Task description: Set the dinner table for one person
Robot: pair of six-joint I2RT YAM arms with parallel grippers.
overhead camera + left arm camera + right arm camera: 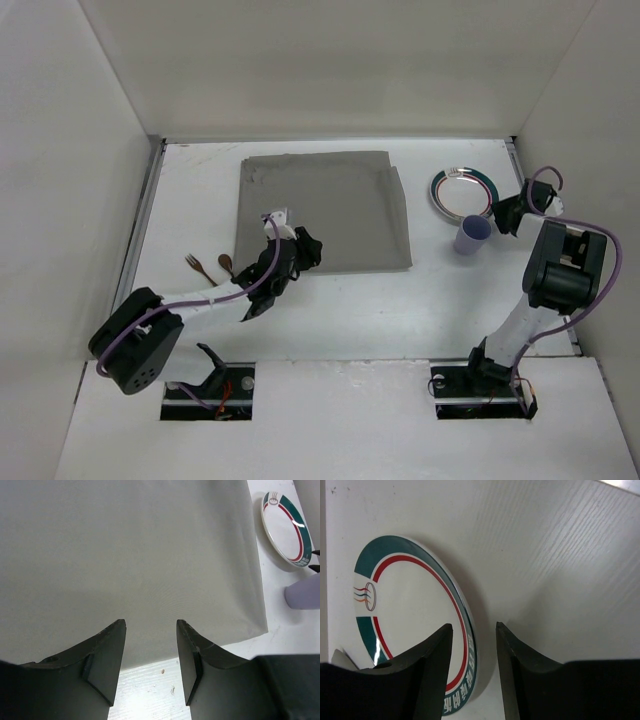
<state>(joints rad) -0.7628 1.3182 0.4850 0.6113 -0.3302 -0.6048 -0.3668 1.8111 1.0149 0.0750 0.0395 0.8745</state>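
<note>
Top view: the table [400, 310] fills the middle of the frame; the left gripper [308, 255] hangs over the near edge of the mat [320, 200], centre; the right gripper [508, 215] sits beside the plate [460, 192], upper right. Left wrist: jaws apart, empty; bare table just below them. Right wrist: jaws apart, the plate's rim under the gap; table fills the right.

Plain white walls [330, 60] on three sides, soft even light.

Overhead on dinner table [350, 310] — wrists close-up
</note>
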